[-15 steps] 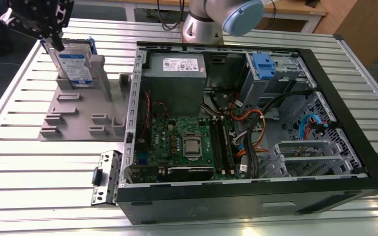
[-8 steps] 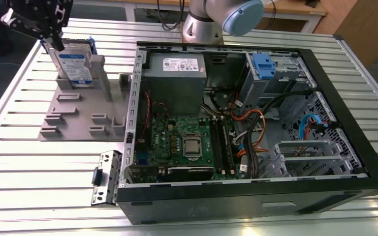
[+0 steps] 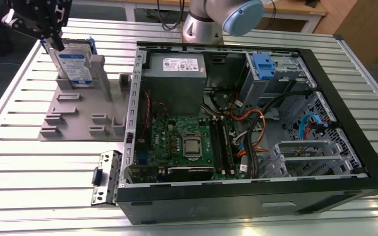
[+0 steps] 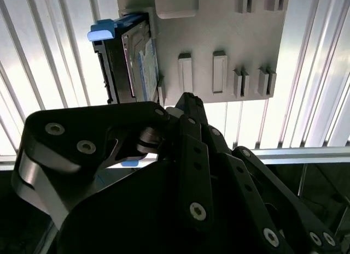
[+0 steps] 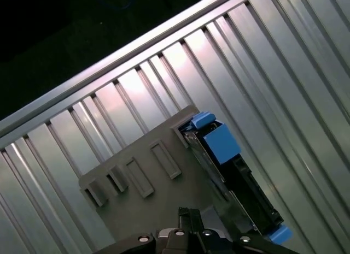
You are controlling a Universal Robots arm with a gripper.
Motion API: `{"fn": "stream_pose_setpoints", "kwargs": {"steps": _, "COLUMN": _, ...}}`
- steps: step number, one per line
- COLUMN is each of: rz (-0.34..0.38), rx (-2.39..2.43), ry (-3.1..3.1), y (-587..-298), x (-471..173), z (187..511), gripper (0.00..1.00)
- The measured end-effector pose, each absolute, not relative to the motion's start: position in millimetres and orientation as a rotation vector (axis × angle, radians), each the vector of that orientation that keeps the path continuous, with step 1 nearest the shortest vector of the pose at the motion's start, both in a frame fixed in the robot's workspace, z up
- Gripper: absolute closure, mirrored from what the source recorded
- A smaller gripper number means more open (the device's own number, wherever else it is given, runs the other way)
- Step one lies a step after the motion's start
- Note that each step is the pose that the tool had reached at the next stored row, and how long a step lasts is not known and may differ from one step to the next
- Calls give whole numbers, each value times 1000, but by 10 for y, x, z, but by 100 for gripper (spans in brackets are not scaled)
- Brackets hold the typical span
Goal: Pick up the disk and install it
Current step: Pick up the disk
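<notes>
0 legible txt (disk label [image 3: 73, 66] incl.)

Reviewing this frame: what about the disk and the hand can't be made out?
1. Contact: in the exterior view the black robot hand overlaps the top of the upright silver, blue-framed disk; touching or apart is unclear.
2. Disk's lower end: hidden behind the posts of the grey plastic holder, exterior view.
3. Hand's upper part: cut off by that view's top edge.
4. Disk's label: edge-on in the first wrist view.
</notes>
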State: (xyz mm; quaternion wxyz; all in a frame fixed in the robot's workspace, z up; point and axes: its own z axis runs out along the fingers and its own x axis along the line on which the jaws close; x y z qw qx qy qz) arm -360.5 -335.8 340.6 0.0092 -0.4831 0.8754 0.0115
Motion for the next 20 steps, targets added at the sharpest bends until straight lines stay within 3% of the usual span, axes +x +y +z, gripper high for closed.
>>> {"fn": "stream_pose_setpoints", "kwargs": {"steps": 20, "rz": 37, "rx": -1674, "ry": 2638, "y": -3358, "x": -3606, "z": 3406, "gripper": 90}}
